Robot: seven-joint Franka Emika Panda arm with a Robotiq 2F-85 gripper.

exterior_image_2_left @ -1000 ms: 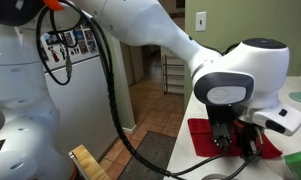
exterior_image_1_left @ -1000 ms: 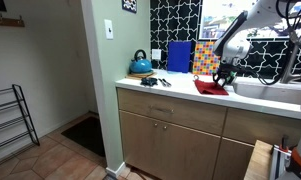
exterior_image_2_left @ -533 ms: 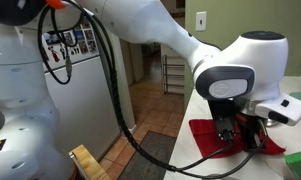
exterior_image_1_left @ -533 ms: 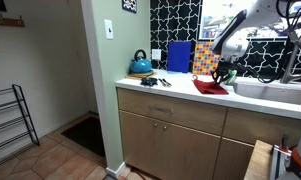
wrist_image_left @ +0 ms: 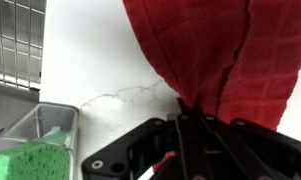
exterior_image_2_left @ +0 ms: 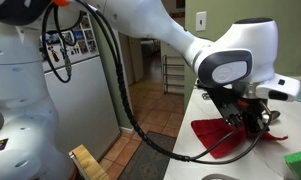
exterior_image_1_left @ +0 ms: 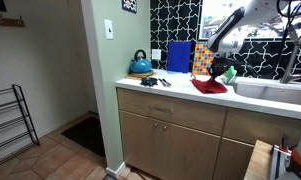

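Note:
My gripper (wrist_image_left: 183, 110) is shut on a red cloth (wrist_image_left: 220, 50) and holds one part of it up off the white countertop (wrist_image_left: 90, 60). In both exterior views the gripper (exterior_image_1_left: 222, 72) (exterior_image_2_left: 246, 118) is above the counter with the red cloth (exterior_image_1_left: 209, 85) (exterior_image_2_left: 212, 131) hanging from it, its lower end still resting on the counter. The fingertips are hidden in the folds of the cloth.
A teal kettle (exterior_image_1_left: 140, 65), small dark objects (exterior_image_1_left: 155, 81) and a blue board (exterior_image_1_left: 179, 56) stand on the counter toward its end. A sink (exterior_image_1_left: 270, 92) lies beside the cloth. A green sponge (wrist_image_left: 25, 160) sits in a clear plastic holder. A wire rack (exterior_image_1_left: 10, 120) stands on the floor.
The gripper has risen from the counter with the red cloth pinched, pulling the cloth up so it drapes instead of lying flat.

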